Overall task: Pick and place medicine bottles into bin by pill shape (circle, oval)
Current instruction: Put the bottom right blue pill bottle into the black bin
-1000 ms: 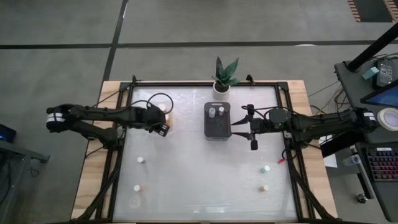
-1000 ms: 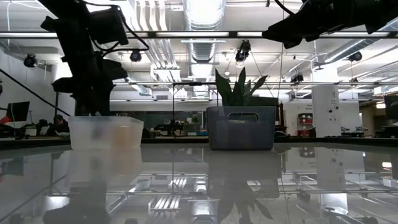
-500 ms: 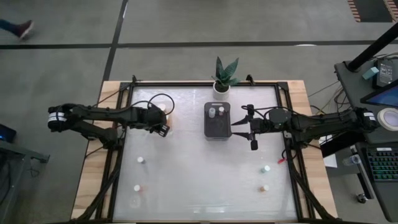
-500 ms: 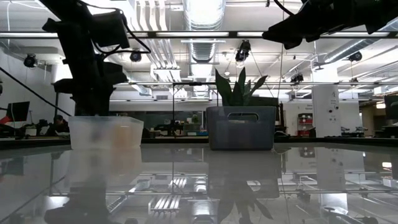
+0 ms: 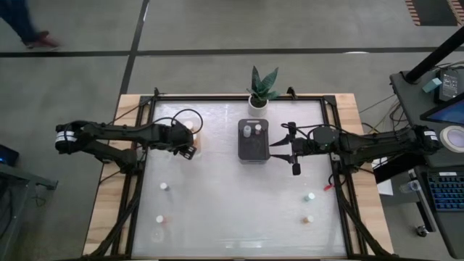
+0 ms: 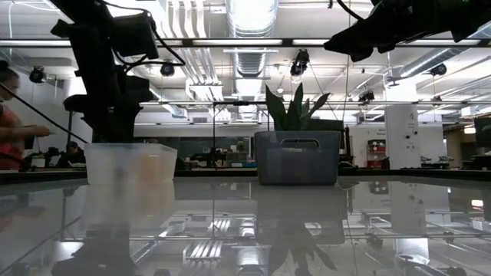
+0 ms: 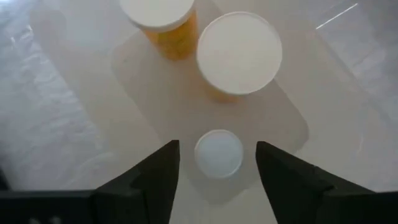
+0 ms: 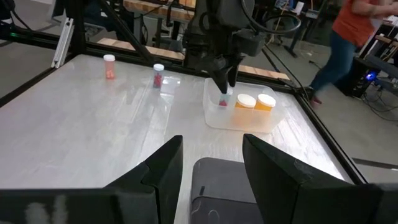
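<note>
Your left hand (image 7: pixel 217 171) hung over the clear bin (image 5: pixel 190 129) at the counter's (image 5: pixel 232 210) left rear. A second before it was nearly closed; now its fingers stood apart, gripping nothing, and a small white-capped bottle (image 7: pixel 219 153) sat below them beside two orange bottles (image 7: pixel 238 55). This drop appeared complete. Your right hand (image 8: pixel 211 163) waited half open and empty by the dark bin (image 5: pixel 254 141). Four bottles (image 5: pixel 166 186) remained unsorted.
</note>
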Controlling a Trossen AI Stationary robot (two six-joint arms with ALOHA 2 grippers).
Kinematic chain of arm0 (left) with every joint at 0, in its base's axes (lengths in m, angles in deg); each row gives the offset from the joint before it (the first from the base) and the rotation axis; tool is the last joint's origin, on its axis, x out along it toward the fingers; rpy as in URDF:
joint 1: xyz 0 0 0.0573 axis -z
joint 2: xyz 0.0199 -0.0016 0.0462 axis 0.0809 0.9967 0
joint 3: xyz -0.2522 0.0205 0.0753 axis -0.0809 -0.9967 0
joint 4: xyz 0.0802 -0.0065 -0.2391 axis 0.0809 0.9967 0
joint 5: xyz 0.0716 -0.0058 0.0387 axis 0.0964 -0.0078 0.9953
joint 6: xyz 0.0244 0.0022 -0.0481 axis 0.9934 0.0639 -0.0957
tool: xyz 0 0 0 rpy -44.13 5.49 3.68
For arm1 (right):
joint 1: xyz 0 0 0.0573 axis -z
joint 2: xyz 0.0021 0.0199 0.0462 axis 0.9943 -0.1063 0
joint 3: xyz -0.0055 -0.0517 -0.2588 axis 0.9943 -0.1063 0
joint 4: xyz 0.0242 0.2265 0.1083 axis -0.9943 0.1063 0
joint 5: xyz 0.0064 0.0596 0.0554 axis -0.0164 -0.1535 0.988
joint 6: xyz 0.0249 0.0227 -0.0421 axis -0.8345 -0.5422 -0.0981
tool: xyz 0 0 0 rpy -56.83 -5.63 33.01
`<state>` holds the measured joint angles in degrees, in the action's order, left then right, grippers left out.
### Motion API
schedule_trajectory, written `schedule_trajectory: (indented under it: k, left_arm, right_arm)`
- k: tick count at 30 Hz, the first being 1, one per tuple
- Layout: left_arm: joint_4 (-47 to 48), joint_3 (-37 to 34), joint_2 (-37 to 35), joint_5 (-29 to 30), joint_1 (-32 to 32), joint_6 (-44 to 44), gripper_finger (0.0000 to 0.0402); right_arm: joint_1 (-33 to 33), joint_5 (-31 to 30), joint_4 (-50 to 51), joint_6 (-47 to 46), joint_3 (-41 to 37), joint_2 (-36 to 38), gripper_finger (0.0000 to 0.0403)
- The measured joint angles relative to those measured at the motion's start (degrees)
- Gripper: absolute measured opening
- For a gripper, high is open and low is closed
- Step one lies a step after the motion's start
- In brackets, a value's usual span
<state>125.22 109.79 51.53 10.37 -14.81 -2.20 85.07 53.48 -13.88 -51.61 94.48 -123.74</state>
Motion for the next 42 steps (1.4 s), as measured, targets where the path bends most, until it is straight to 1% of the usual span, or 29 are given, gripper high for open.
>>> schedule_trajectory:
  k: [4, 6, 11, 14, 17, 19, 21, 23, 25, 30, 34, 42]
  left_arm:
    - [5.4, 2.8, -0.1, 0.0, 0.0, 0.3, 0.0201]
    - [6.5, 4.3, -0.1, 0.0, 0.0, 2.0, 0.0201]
    - [5.3, 9.4, -0.3, 0.0, 0.0, 10.2, 0.0202]
    - [1.7, 11.6, -0.4, 0.0, 0.0, 18.7, 0.0202]
    - [-4.6, 12.5, -0.7, -1.5, 0.0, 30.2, 0.0202]
    - [-9.4, 12.6, -0.7, -5.3, 0.0, 39.1, 0.0201]
    - [-13.1, 12.3, -0.7, -11.5, 0.0, 48.0, 0.0201]
    - [-16.0, 12.0, -0.7, -16.2, 0.0, 54.8, 0.02]
    - [-18.4, 11.9, -0.7, -16.9, 0.0, 59.2, 0.02]
    - [-23.0, 11.9, -0.7, -16.8, -1.2, 64.2, 0.02]
    - [-24.0, 11.9, -0.7, -16.8, -2.4, 67.0, 0.02]
    - [-25.3, 11.9, -0.7, -16.5, -5.4, 68.9, 0.02]
  right_arm:
    - [0.0, 0.0, 0.0, 0.1, 0.0, 0.0, 0.016]
    - [0.0, 0.0, 0.1, 0.5, 0.0, 0.0, 0.016]
    - [0.0, 0.0, 0.5, 0.5, 0.0, 0.0, 0.016]
    - [0.0, -0.4, 1.2, 0.9, 0.0, 0.0, 0.016]
    - [0.0, -2.2, 1.3, 1.4, 0.0, 0.0, 0.016]
    - [0.4, -4.2, 0.8, 2.1, 0.0, 0.0, 0.016]
    - [1.5, -4.9, -0.5, 2.1, 0.0, 0.0, 0.016]
    - [3.1, -4.9, -1.9, 2.1, 0.0, 0.0, 0.016]
    - [4.9, -4.9, -2.9, 2.0, 0.0, 0.0, 0.016]
    - [9.1, -4.4, -4.2, 2.6, 0.0, 0.0, 0.016]
    - [11.5, -4.4, -4.2, 3.5, 0.0, 0.0, 0.016]
    - [14.4, -4.4, -5.1, 2.3, 0.0, 0.0, 0.016]
